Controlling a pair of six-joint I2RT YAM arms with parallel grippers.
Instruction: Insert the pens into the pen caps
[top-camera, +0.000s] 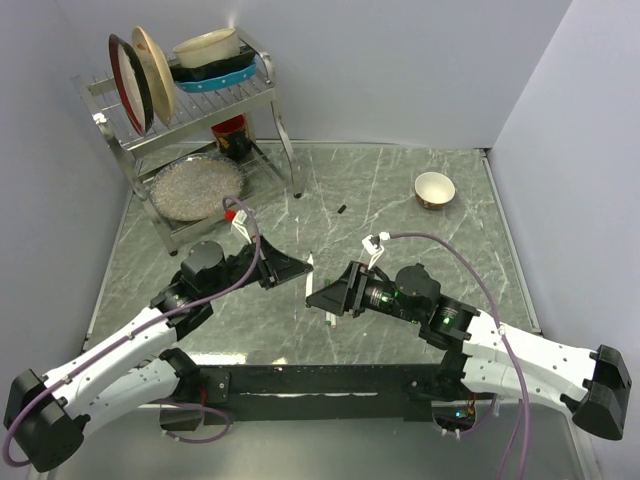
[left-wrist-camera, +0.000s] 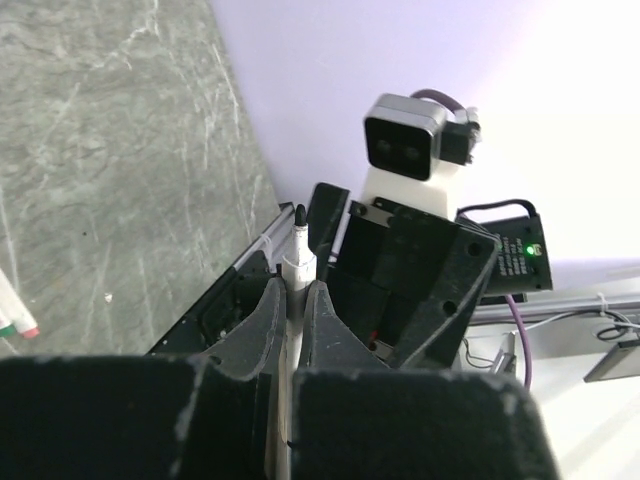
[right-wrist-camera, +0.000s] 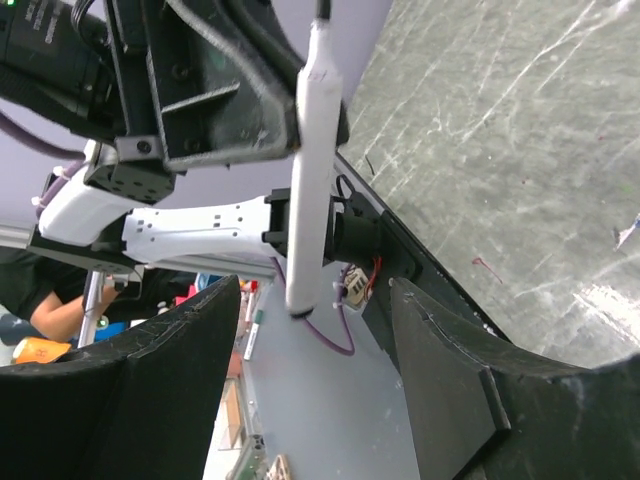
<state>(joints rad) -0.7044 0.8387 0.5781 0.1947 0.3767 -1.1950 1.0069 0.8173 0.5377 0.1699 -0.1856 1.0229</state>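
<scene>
Far-left corner of the counter (top-camera: 380, 170): dish rack (top-camera: 190, 120), not part of the job.

Left pincer (top-camera: 303, 269): over the middle of the counter, jaws narrow and clamped on one pen (left-wrist-camera: 297, 255). White barrel, no cap on it. In the left wrist view its dark nib sticks out past the fingertips toward the far side of the counter.

Same view, lower left edge: two more pens (left-wrist-camera: 12, 318) lie flat on the counter, with green and red ends.

Right pincer (top-camera: 318, 297): just beside the left one, facing it. Jaws wide and empty. In the right wrist view the free end of the held pen hangs between the two fingers (right-wrist-camera: 180, 370), touching neither. No cap shows in either pincer.

Small dark piece (top-camera: 341, 209) toward the far middle of the counter. Likely a pen cap, but too small to be sure.

Bowl (top-camera: 434, 189): near the far-right corner.

Step in hand, as I judge it: a regrasp or hand-over of the bare pen in mid-air, not a capping yet.

Next move calls for keeping the barrel centred between the right fingers, squeezing squarely, and letting go on the left only once that grip is firm.
</scene>
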